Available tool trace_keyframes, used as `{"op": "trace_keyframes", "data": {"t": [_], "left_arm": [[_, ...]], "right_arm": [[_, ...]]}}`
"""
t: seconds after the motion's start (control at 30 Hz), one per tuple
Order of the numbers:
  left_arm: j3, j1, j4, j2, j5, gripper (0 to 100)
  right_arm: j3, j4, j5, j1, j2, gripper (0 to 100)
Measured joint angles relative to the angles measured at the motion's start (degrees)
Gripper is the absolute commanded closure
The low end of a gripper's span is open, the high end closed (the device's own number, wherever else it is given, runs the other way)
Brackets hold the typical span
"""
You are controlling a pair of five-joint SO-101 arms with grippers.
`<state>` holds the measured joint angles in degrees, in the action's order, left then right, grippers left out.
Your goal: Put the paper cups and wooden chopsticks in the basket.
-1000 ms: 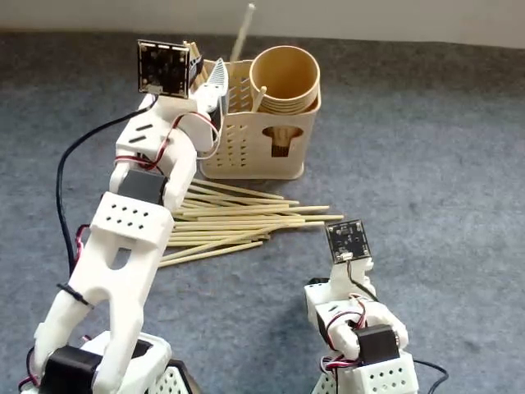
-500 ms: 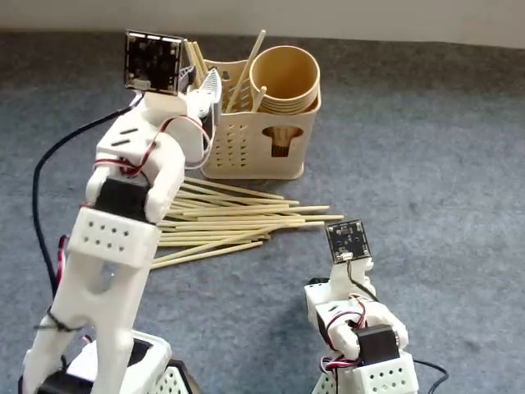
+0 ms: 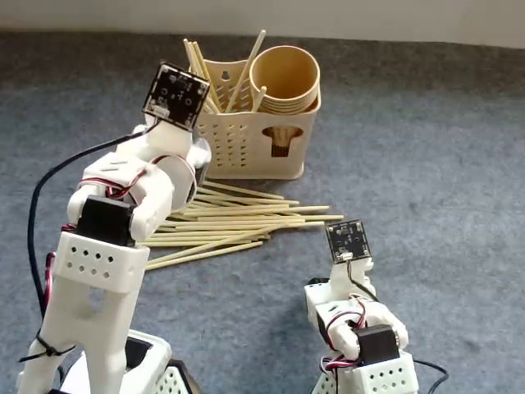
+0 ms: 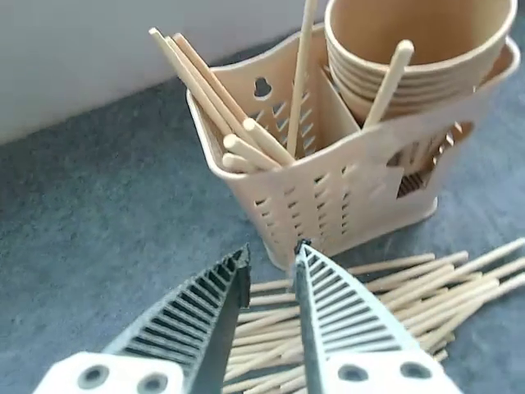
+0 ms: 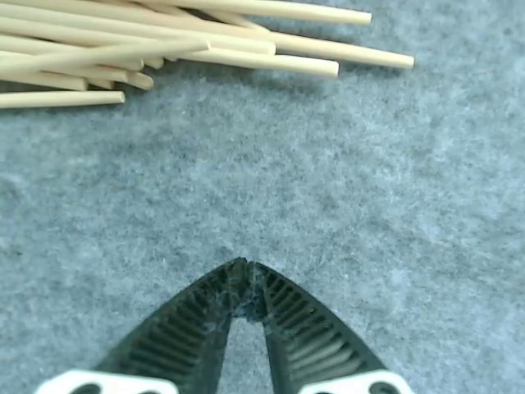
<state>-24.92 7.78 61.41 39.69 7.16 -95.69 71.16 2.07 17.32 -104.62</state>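
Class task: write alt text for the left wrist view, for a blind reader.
The open left gripper hangs over loose wooden chopsticks in front of a basket holding stacked paper cups and upright chopsticks.

No writing, number or label can be read on anything here. The only sign-like mark is a small heart cut-out (image 4: 261,88) in the back wall of the basket (image 4: 344,197).
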Motion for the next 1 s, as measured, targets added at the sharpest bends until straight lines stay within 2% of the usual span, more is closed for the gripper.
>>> {"op": "trace_keyframes", "data": {"t": [0.23,0.4,0.63,1.0], "left_arm": [[-4.92,0.26,6.15,0.09,11.87,90],[-13.45,4.57,6.77,0.18,20.75,90],[-18.73,7.91,4.75,-2.11,21.89,90],[-7.74,9.58,2.73,-29.19,21.71,90]], "right_arm": [[0.0,0.0,0.0,0.0,0.0,99.1],[0.0,0.0,0.0,0.0,0.0,99.1],[0.0,0.0,0.0,0.0,0.0,99.1],[0.0,0.0,0.0,0.0,0.0,99.1]]}}
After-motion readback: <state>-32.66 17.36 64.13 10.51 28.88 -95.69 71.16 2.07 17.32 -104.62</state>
